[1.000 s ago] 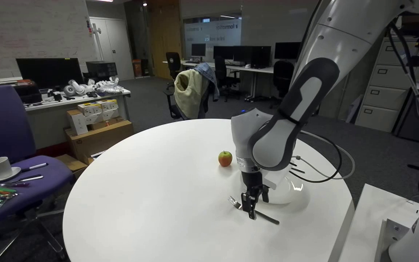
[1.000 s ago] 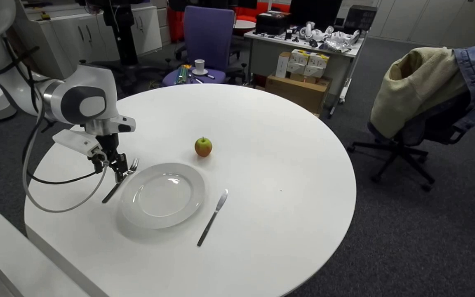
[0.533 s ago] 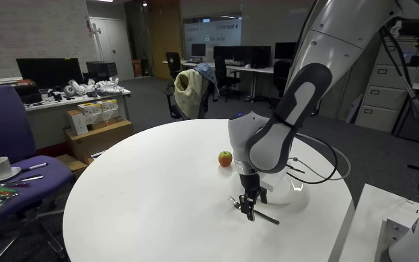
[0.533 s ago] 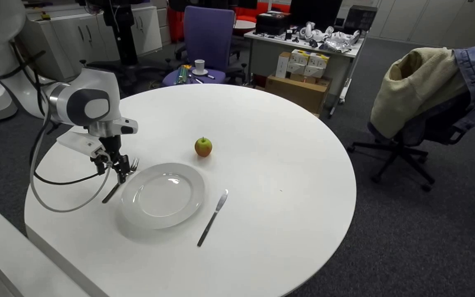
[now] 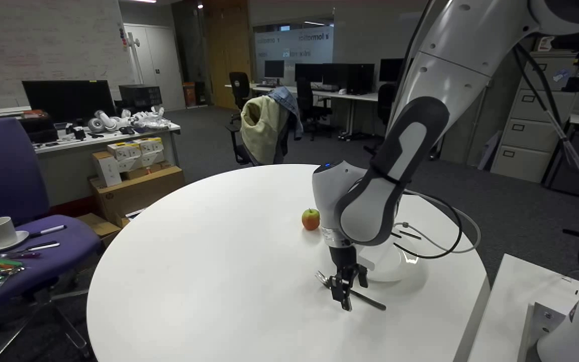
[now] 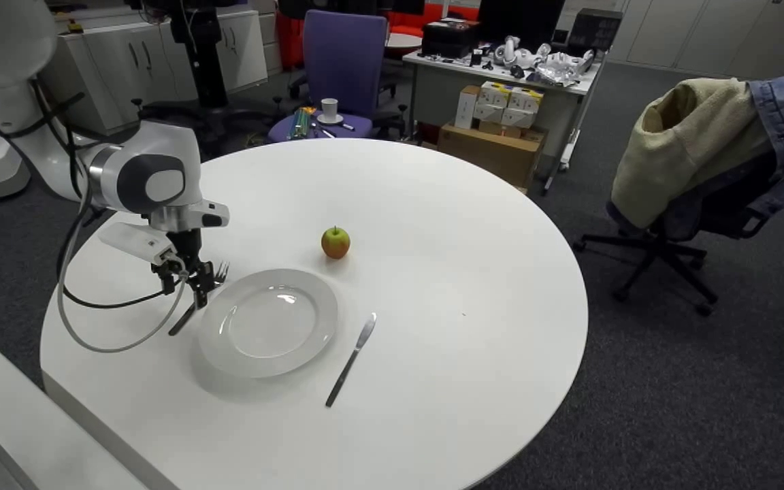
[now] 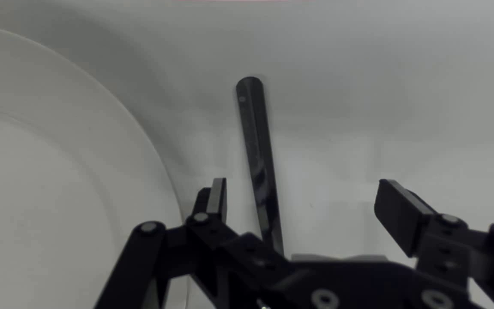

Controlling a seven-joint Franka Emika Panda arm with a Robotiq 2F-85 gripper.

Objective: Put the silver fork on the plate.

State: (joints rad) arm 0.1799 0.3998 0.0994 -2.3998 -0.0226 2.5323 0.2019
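Note:
The silver fork lies on the white table, its dark handle (image 5: 370,301) and paler tines (image 5: 321,278) showing in an exterior view; its tines also show in an exterior view (image 6: 221,273). The plate (image 6: 269,323) lies right beside the fork. My gripper (image 5: 355,296) is low over the middle of the fork, with its jaws apart. In the wrist view the gripper (image 7: 300,189) is open and empty; the fork handle (image 7: 256,137) runs between the fingers, nearer the left one. The tines are hidden there. The plate's rim (image 7: 144,163) comes close to the left finger.
A knife (image 6: 351,359) lies on the table (image 6: 460,258) on the far side of the plate from the fork. A red-green apple (image 6: 335,243) stands behind the plate. A cable (image 6: 120,348) hangs from the arm near the table. A chair (image 5: 53,231) holds a cup and saucer.
My gripper has moved down a little and slightly along the fork toward the tines. Its jaws look open throughout. The fork, plate, knife and apple have not moved.

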